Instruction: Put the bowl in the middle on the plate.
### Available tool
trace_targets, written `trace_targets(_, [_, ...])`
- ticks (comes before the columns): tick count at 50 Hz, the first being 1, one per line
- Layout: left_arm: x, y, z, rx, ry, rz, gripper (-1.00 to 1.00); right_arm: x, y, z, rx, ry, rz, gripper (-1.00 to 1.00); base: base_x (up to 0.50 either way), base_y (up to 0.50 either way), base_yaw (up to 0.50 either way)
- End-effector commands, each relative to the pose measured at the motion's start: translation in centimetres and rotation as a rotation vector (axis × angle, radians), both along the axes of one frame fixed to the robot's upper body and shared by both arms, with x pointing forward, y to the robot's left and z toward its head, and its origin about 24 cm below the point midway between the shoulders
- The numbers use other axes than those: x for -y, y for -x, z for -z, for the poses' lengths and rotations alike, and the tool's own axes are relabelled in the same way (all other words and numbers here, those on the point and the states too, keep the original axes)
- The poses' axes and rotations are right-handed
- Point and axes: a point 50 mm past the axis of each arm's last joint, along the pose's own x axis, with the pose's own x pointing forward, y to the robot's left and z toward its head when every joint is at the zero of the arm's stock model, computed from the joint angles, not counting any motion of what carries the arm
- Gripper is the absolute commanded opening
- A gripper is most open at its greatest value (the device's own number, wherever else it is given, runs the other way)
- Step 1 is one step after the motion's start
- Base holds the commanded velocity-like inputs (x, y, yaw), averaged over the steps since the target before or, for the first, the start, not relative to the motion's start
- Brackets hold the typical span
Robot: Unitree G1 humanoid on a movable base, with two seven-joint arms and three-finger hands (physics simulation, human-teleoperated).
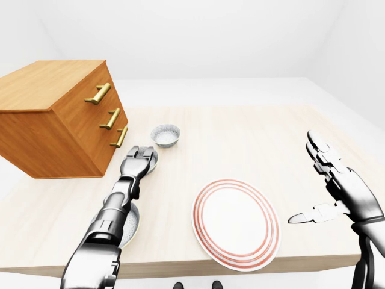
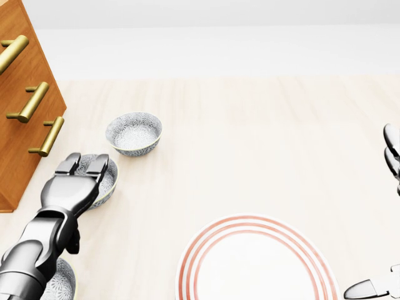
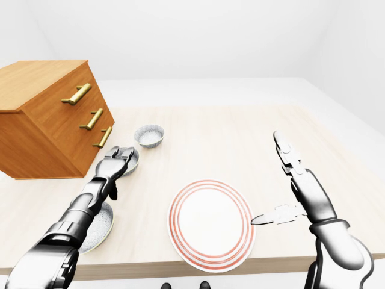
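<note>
Three patterned grey bowls stand in a line on the left of the table. The far bowl (image 2: 133, 132) and the near bowl (image 3: 101, 224) stand free. My left hand (image 2: 83, 164) lies over the middle bowl (image 2: 109, 179), fingers stretched across its rim and hiding most of it; they do not visibly close round it. The bowl rests on the table. The white plate (image 1: 236, 221) with red rings lies at the bottom centre of the left-eye view. My right hand (image 3: 267, 180) hovers open to the right of the plate, fingers spread, holding nothing.
A wooden drawer cabinet (image 1: 54, 120) with brass handles stands on the table's left side, close to the bowls. The light wood table (image 2: 262, 144) stretches to the right, and its near edge runs just below the plate.
</note>
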Motion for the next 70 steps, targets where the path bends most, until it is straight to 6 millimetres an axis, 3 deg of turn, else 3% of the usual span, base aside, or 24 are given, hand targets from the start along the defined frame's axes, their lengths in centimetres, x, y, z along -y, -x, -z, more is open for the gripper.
trace_targets(1, [-0.06, 0.27, 0.34, -0.029, 0.006, -0.004, 1.0, -0.1, 0.06, -0.19, 0.006, 0.007, -0.003, 1.0, 0.0, 0.0, 0.0])
trace_targets(70, [0.79, -0.09, 0.87, -0.012, 0.026, 0.001, 1.0, -0.11, 0.07, -0.02, -0.002, 0.008, 0.0, 1.0, 0.0, 0.0, 0.0])
